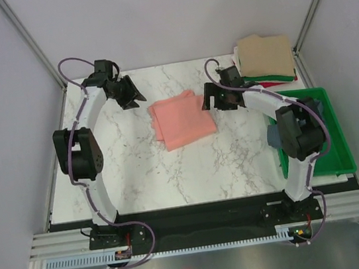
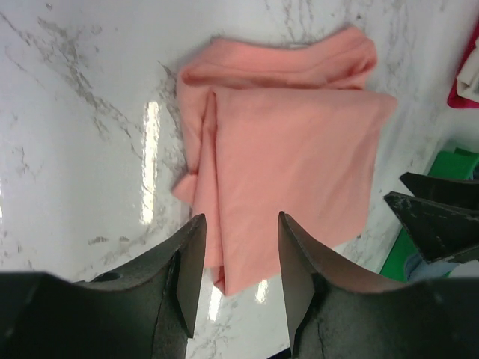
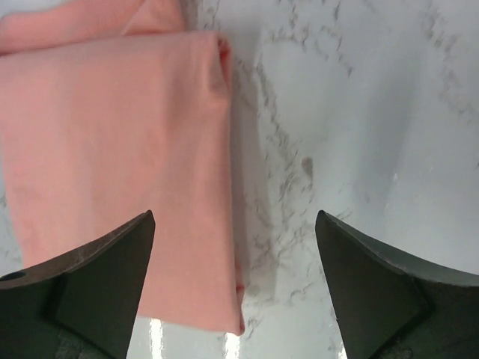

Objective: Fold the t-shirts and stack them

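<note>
No lettering, label, brand mark, number or sign can be read in any of the three views.

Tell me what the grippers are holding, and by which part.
Nothing. The left gripper and right gripper are both open; the folded pink shirt lies loose on the table between them.
</note>
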`<move>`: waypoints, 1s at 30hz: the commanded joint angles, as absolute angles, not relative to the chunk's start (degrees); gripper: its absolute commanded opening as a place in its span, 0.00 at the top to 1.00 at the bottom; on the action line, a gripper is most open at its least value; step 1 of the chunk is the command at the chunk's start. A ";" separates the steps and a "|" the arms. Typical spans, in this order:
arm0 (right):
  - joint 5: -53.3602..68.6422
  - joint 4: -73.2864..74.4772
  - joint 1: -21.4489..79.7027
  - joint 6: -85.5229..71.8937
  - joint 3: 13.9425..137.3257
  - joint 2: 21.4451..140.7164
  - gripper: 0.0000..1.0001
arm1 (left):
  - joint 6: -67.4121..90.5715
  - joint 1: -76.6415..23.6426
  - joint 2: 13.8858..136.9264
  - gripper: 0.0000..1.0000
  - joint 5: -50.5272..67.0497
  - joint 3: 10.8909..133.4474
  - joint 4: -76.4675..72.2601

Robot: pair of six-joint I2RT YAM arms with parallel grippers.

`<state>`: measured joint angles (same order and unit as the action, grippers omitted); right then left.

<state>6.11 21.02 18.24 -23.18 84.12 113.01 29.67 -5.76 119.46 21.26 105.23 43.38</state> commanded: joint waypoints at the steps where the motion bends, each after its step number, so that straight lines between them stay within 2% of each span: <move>1: 12.04 7.49 19.33 -27.24 71.83 106.09 0.05 | 26.37 -6.50 107.42 0.50 20.39 100.47 44.21; 8: 10.81 0.53 30.38 -32.60 56.19 99.24 0.10 | 21.98 -6.68 98.36 0.50 18.99 93.52 46.75; 12: 10.03 2.10 34.54 -31.73 54.41 93.79 0.09 | 18.99 -6.68 96.51 0.50 15.57 92.38 48.86; 17: 3.61 13.94 32.97 -24.72 57.29 87.02 0.03 | 19.07 -6.68 93.26 0.51 14.24 86.85 45.71; 22: 6.58 15.48 26.47 -22.85 58.18 86.22 0.02 | 18.98 -6.68 92.11 0.52 12.92 85.87 45.09; 27: 21.05 6.78 20.39 -22.51 61.60 95.69 0.02 | 19.34 -6.68 90.97 0.52 12.39 84.29 44.04; 30: 24.16 2.38 19.16 -22.59 66.08 102.64 0.02 | 19.51 -6.68 90.79 0.52 12.65 83.41 43.51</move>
<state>16.45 8.47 19.40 -23.94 61.73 98.50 21.74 -6.83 93.30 13.41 84.23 45.56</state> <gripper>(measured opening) 0.982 0.483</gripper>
